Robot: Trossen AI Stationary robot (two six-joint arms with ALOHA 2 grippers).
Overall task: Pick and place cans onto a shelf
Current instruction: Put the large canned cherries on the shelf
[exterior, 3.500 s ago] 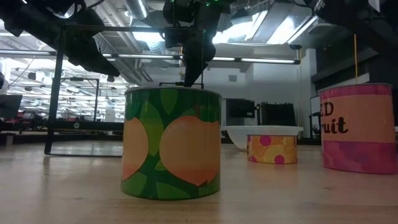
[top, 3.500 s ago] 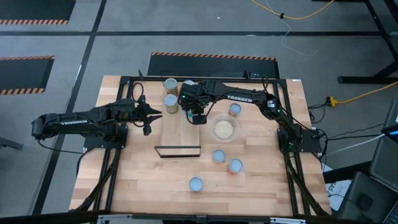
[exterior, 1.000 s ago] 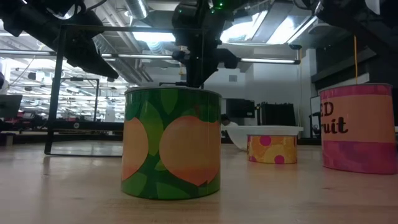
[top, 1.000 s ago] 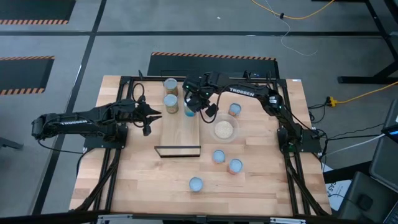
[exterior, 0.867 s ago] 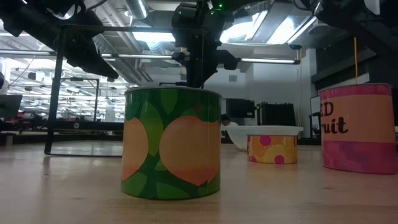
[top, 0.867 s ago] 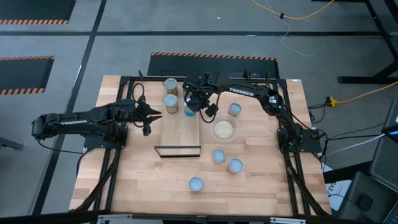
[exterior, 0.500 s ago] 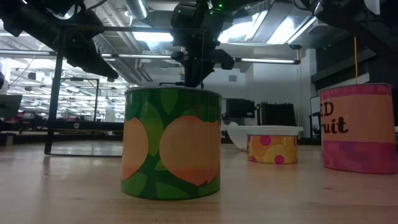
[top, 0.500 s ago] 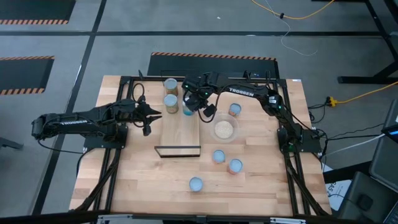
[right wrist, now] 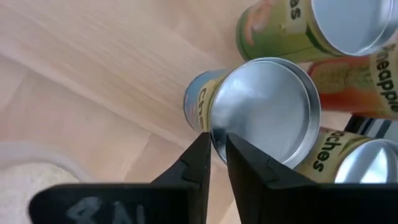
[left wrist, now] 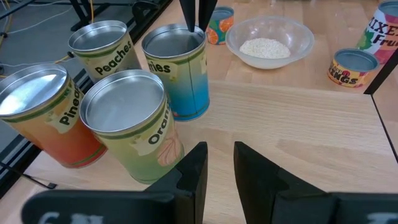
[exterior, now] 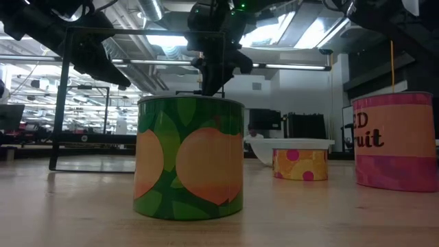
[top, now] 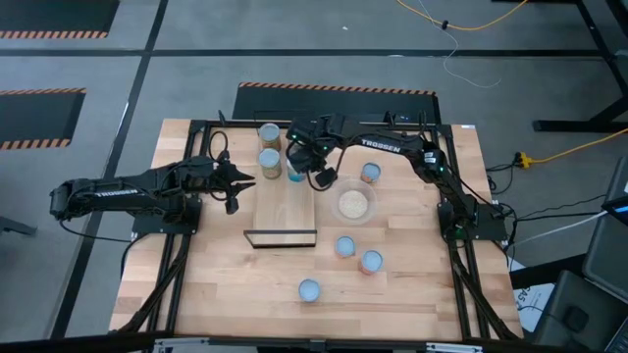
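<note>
The shelf (top: 285, 208) is a light-wood board with a black frame (top: 280, 236) at its near end. Several cans stand on their bases at its far end: Pineapple (left wrist: 37, 115), Peaches (left wrist: 102, 46), Orange (left wrist: 134, 124) and a blue can (left wrist: 177, 71). My right gripper (top: 297, 165) is above the blue can (right wrist: 261, 118), part open at its rim. My left gripper (left wrist: 219, 149) is open and empty, level at the shelf's left side (top: 238, 182). More cans (top: 370, 174) (top: 344, 246) (top: 370, 262) stand on the table. My right gripper is at the blue can's top rim (right wrist: 211, 134) at one side, one finger outside the wall and one over the silver lid. The fingers (left wrist: 189, 12) come from above, pointing down. The can stands upright with its base on the shelf.
A clear bowl (top: 354, 204) of pale grains stands right of the shelf. Another can (top: 308, 288) stands near the table's front; it fills the low view as a green can (exterior: 190, 158). The near half of the shelf board is bare.
My right gripper has turned a little about its upright axis while staying at the blue can at the shelf's far end. The can has stayed standing where it was.
</note>
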